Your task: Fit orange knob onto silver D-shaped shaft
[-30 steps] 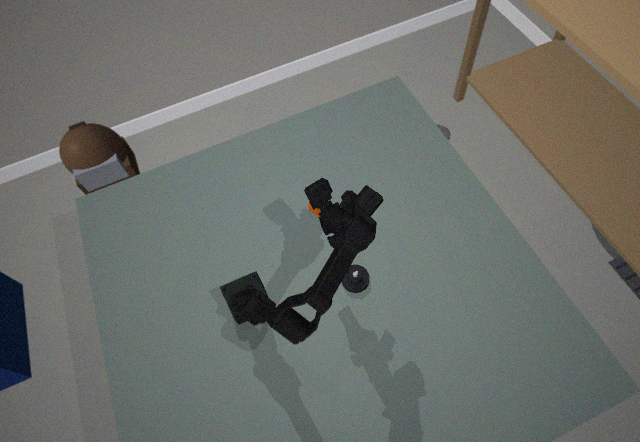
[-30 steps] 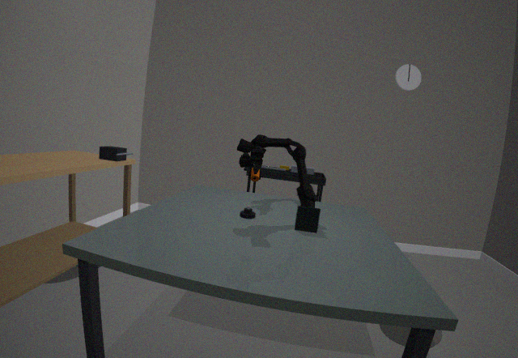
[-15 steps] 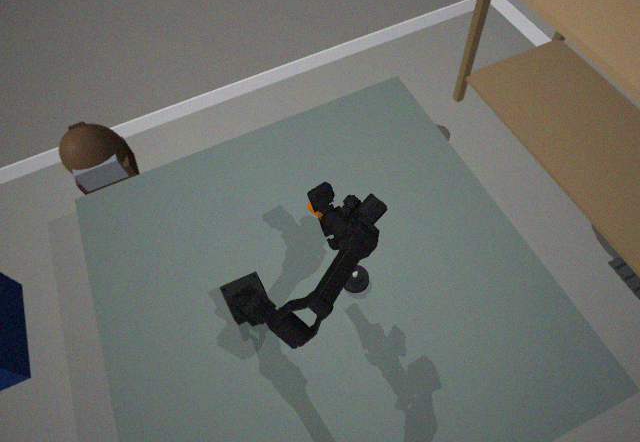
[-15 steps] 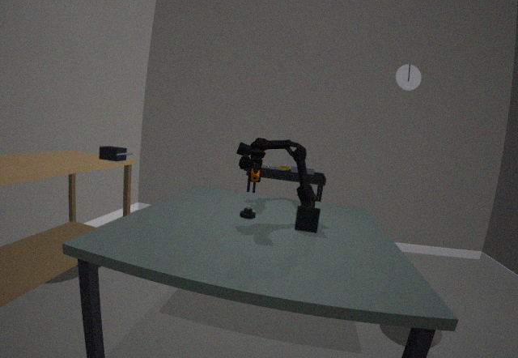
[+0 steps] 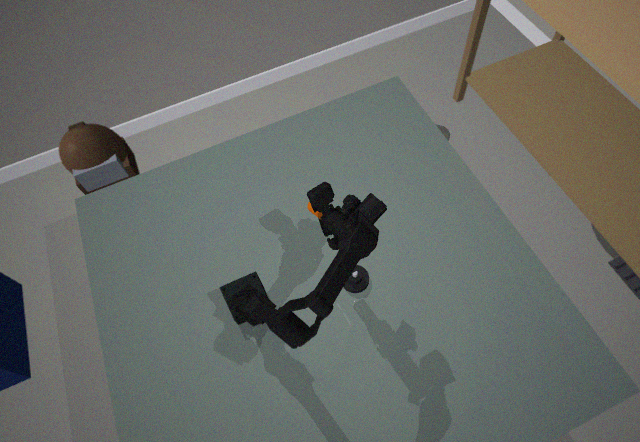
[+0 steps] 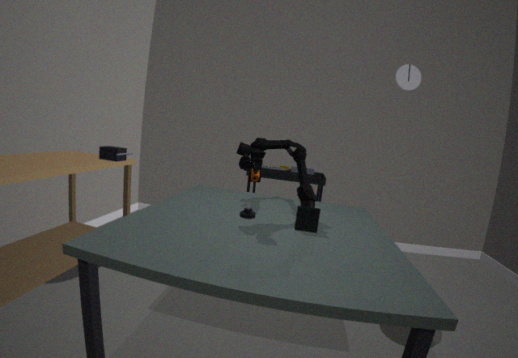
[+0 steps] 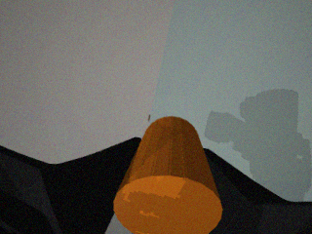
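Note:
The orange knob [image 5: 316,214] [image 6: 255,175] [image 7: 168,202] is held between the fingers of my gripper [image 6: 251,190] [image 7: 171,148], which is shut on it well above the table. In the wrist view its wide plain end faces the camera and its narrower end points away. A small dark spot shows on the knob in the exterior view; I cannot tell if it is the hole. The dark round pedestal [image 5: 356,284] [image 6: 247,215] stands on the table, apart from and below the knob. Its silver shaft [image 5: 355,274] [image 6: 248,206] points up and is bare. The shaft's flat side cannot be made out.
The arm's base [image 5: 242,300] [image 6: 307,219] stands on the green table [image 5: 206,210] [image 6: 209,253]. The forearm passes beside the pedestal in the top view. A wooden shelf unit [image 5: 558,96] [image 6: 50,161] stands off the table's side, and a dark bench [image 6: 276,174] is behind the table.

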Robot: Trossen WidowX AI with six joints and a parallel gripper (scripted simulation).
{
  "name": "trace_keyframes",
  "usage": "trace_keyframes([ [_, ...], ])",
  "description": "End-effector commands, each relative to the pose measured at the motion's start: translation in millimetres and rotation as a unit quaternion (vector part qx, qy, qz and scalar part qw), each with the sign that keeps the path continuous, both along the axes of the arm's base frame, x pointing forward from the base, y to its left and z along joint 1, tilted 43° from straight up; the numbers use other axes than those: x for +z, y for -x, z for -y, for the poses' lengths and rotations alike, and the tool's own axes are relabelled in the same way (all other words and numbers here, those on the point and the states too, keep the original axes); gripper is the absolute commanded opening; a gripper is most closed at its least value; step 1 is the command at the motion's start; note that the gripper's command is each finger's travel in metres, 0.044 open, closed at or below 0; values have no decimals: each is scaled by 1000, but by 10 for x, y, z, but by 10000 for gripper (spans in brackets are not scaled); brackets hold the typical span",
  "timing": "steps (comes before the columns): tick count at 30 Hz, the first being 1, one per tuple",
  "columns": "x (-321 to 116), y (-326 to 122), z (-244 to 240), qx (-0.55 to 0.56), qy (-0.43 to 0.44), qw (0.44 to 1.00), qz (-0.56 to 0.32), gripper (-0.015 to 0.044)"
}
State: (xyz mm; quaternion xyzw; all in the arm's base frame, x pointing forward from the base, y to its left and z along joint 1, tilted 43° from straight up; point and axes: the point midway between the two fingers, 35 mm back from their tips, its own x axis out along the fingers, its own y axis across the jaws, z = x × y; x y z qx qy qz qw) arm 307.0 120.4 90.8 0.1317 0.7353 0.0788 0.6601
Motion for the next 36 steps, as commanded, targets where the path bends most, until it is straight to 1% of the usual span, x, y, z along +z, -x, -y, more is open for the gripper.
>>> trace_keyframes([
  [1,6,-1,-9,0,-1,1000,0,0],
  [16,-18,9,4,3,-7,1000,2,0],
  [18,-41,14,15,5,2,1000,2,0],
  [27,-212,40,87,18,112,994,-4,0],
  [36,-383,63,156,31,224,974,-10,0],
])
